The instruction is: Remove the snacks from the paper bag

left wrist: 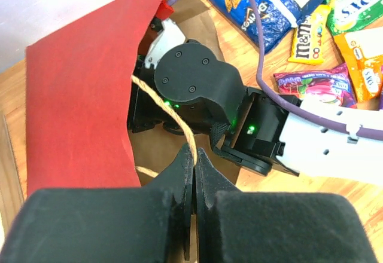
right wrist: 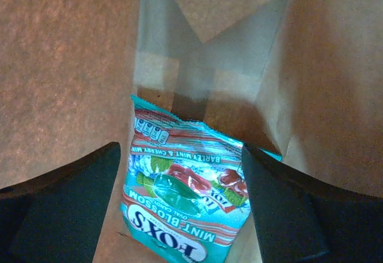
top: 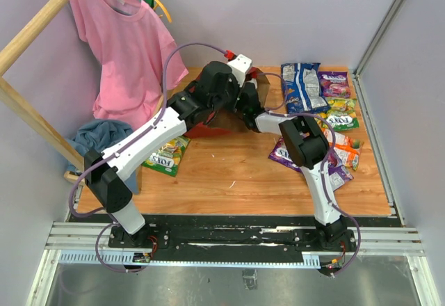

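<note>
The paper bag [left wrist: 78, 95] is laid on its side on the wooden table [top: 236, 181], near the far middle, red outside and brown kraft inside. In the top view it is mostly covered by the two arms. Its mouth is turned toward the right side.

Inside the bag one teal packet [right wrist: 179, 209] is seen, lying flat on the brown floor close to the folded bottom. It is glossy, with red and white bands, a picture of green candy, and the words "FOX'S MINT BLOSSOM" printed on it.

The right gripper [right wrist: 182, 173] is reached inside the bag. Its fingers [right wrist: 66, 203] are spread wide, one on each side of the teal packet. Whether the packet is touched cannot be told.

The left gripper [left wrist: 194, 161] is closed tight on the twisted handle [left wrist: 173, 119] at the mouth of the bag.

Other snacks are laid outside on the table. At the right a blue-white bag [top: 304, 87], a purple packet [top: 335, 83], a green packet [top: 341, 115] and an orange packet [top: 344, 149] are grouped close together. A yellow candy pack [left wrist: 311, 39] is seen among them in the left wrist view. One more green packet [top: 167, 154] is laid apart on the left side.
</note>
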